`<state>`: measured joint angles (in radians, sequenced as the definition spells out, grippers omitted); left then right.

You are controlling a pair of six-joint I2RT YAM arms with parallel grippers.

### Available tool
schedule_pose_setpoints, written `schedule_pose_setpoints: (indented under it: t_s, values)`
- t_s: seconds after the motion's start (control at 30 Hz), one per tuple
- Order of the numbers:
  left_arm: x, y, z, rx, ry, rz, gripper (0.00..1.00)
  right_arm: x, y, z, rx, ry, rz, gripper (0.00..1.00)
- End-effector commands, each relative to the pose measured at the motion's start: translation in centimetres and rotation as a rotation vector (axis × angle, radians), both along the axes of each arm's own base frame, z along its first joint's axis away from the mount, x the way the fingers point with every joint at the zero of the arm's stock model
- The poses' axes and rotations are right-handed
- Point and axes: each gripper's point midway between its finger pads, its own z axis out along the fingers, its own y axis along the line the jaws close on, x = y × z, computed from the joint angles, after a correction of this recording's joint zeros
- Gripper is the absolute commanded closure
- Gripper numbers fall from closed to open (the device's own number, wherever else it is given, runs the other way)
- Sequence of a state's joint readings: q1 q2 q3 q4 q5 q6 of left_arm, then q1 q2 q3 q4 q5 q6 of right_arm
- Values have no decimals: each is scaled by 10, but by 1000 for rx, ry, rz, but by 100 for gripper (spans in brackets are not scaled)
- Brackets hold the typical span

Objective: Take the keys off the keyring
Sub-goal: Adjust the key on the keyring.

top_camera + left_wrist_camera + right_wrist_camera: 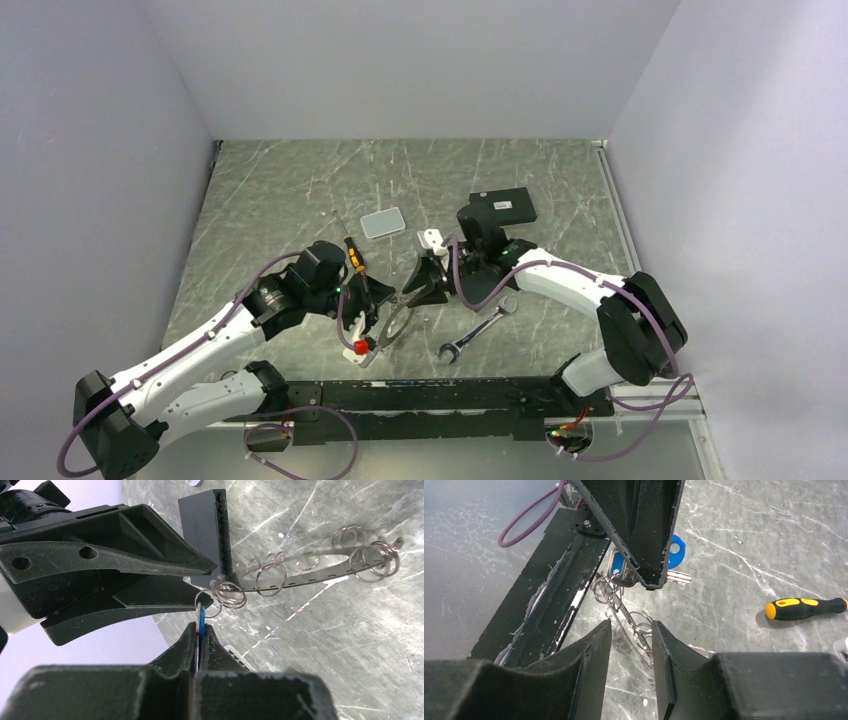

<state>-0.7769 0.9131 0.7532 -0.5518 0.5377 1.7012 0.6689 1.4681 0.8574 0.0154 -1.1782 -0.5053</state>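
Pale walls (420, 70) closed in your grey marbled surface (300, 190) on three sides. Your left jaws were clamped on the blue-tagged key (201, 619). The keyring (310, 575) stretched across front centre, your right jaws standing apart around its rings, with the wrench (478, 330) just to its right.

keyring (397, 319) front centre | wrench (478, 328) right of it | screwdriver (353, 262) behind-left
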Motion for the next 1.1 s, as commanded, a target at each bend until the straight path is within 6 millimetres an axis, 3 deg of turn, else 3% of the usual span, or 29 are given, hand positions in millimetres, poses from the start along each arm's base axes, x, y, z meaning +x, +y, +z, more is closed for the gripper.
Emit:
schedule_pose_setpoints:
  t_s: [0.0, 0.33, 1.07]
  values:
    - [-5, -8, 23, -51, -49, -62, 100, -9, -2, 17, 26, -86, 67, 61]
    - [-4, -9, 25, -51, -49, -62, 100, -22, 5, 27, 20, -45, 93, 63]
    - [-8, -10, 25, -53, -40, -83, 100, -8, 15, 28, 16, -86, 65, 61]
